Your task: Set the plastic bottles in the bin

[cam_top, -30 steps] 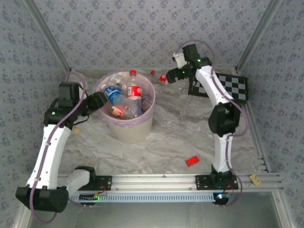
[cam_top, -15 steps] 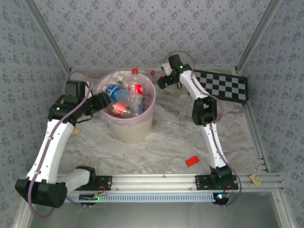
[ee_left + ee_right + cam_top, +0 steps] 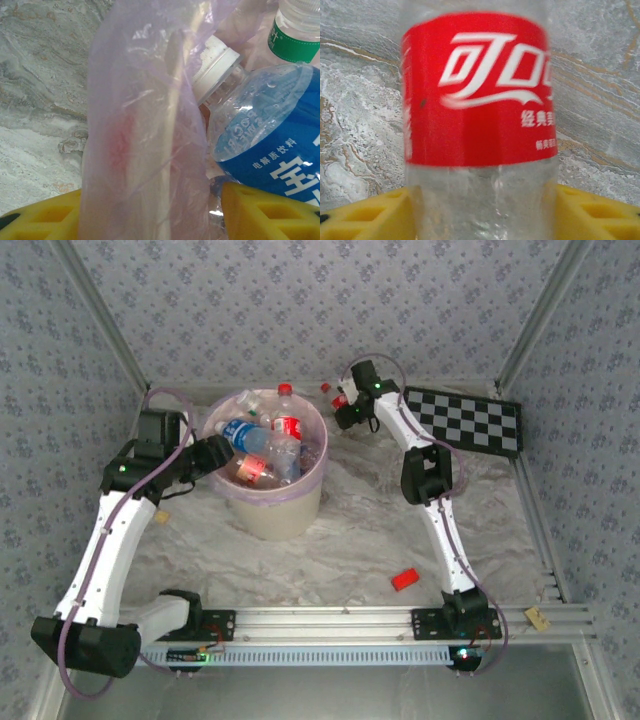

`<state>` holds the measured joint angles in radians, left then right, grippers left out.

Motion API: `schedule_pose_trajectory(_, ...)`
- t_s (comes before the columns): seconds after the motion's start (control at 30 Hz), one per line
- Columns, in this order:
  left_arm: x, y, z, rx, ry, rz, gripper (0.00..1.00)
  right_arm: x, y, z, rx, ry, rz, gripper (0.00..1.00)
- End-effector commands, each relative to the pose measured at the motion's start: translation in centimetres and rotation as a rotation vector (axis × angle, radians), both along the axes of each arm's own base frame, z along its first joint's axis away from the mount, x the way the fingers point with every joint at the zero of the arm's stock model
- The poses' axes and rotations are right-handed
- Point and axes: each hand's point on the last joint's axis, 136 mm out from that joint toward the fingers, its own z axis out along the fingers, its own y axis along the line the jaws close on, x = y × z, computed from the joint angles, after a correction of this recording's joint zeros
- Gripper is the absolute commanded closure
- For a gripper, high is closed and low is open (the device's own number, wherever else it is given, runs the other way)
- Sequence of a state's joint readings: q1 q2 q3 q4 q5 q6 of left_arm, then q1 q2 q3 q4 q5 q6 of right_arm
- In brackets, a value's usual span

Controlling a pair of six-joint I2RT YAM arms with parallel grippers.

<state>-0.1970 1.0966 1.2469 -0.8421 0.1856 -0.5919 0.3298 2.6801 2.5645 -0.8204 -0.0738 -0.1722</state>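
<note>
Plastic bottle [image 3: 477,90] with red label lies between the right jaws.

checkerboard [image 3: 470,422]: far right, flat | red block [image 3: 404,579]: near centre-right | tan tag [image 3: 537,617]: front rail

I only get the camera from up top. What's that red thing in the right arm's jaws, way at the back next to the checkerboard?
Observer: The wrist camera there shows a clear bottle with a red label and white writing, sitting between the right jaws.
Operator: Is it squished?
Observer: I see no dents. It fills the whole gap from one yellow jaw to the other.
Operator: And the left jaws, at the bin?
Observer: The pink bag lies bunched between them, though I can't tell whether they pinch it.
Operator: Anything next to it?
Observer: A blue-label bottle with a white cap, right against the bag.
</note>
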Motion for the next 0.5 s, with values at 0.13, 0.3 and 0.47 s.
schedule_pose_trajectory(0.13, -0.2, -1.4, 1.4, -0.017, -0.040, -0.060, 0.40, -0.4, -0.8, 4.8, 0.022, -0.036, -0.034, 0.61)
schedule_pose_trajectory(0.3, -0.2, -3.0, 1.4, -0.029, -0.039, -0.102, 0.40, -1.6, -1.5, 10.0, 0.094, -0.054, -0.078, 0.78)
schedule_pose_trajectory(0.47, 0.3, -3.8, 1.4, -0.032, -0.046, -0.114, 0.40, -4.0, -3.3, 15.6, 0.174, -0.079, -0.118, 0.82)
